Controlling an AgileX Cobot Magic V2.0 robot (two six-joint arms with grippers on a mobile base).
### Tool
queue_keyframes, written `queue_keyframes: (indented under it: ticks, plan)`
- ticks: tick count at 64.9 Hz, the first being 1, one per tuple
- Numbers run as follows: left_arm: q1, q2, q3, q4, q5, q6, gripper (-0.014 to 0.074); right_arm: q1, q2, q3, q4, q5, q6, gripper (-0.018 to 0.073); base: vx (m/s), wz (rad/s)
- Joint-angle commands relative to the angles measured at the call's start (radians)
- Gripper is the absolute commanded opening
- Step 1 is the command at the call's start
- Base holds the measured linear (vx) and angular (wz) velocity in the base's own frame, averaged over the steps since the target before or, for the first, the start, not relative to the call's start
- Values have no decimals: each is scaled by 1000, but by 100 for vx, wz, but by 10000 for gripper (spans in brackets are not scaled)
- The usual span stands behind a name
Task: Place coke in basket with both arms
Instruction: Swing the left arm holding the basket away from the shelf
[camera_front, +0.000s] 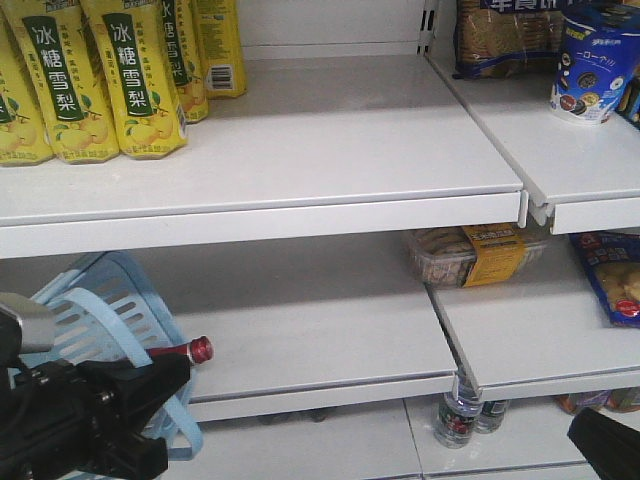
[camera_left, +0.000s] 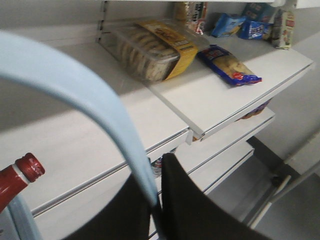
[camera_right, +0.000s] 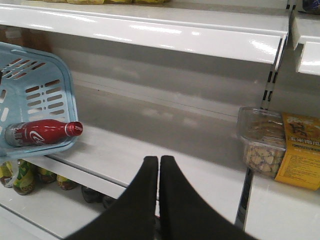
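Note:
The light-blue basket (camera_front: 110, 300) hangs tilted at the left end of the middle shelf. My left gripper (camera_left: 155, 176) is shut on its thin handle (camera_left: 100, 105), which runs down between the black fingers. The coke (camera_right: 42, 132) lies on its side inside the basket (camera_right: 47, 92), its red-capped neck (camera_front: 198, 350) poking over the rim towards the shelf. In the left wrist view the coke's cap (camera_left: 29, 168) shows at the lower left. My right gripper (camera_right: 159, 161) is shut and holds nothing, in front of the shelf to the right of the basket; its black tip (camera_front: 605, 442) shows at the corner.
Yellow pear-drink bottles (camera_front: 100, 80) stand on the top shelf. A clear cookie tray with a yellow label (camera_front: 470, 255) and a blue snack bag (camera_front: 610, 275) lie on the middle shelf at the right. Small bottles (camera_front: 460, 415) stand on the lowest shelf.

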Motion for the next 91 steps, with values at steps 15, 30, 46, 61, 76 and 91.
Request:
queue_keyframes:
  ticks: [15, 30, 46, 61, 76, 91]
  plan:
    - [-2, -190, -32, -130, 26, 310, -5, -7, 9, -28, 12, -55, -4, -5, 0, 0]
    - [-2, -297, -32, -260, 146, 554, -5, -7, 9, -28, 12, -55, -4, -5, 0, 0]
    - [-2, -376, -32, -283, 187, 636, -5, -7, 9, -28, 12, -55, -4, -5, 0, 0]
    - [-2, -424, -32, -287, 246, 637, -5, -7, 9, -28, 12, -55, -4, -5, 0, 0]
    - [-2, -431, -32, -290, 274, 637, -5, -7, 9, -28, 12, -55, -4, -5, 0, 0]
    - [-2, -431, -24, -310, 267, 627, -5, -7, 9, -28, 12, -55, -4, -5, 0, 0]
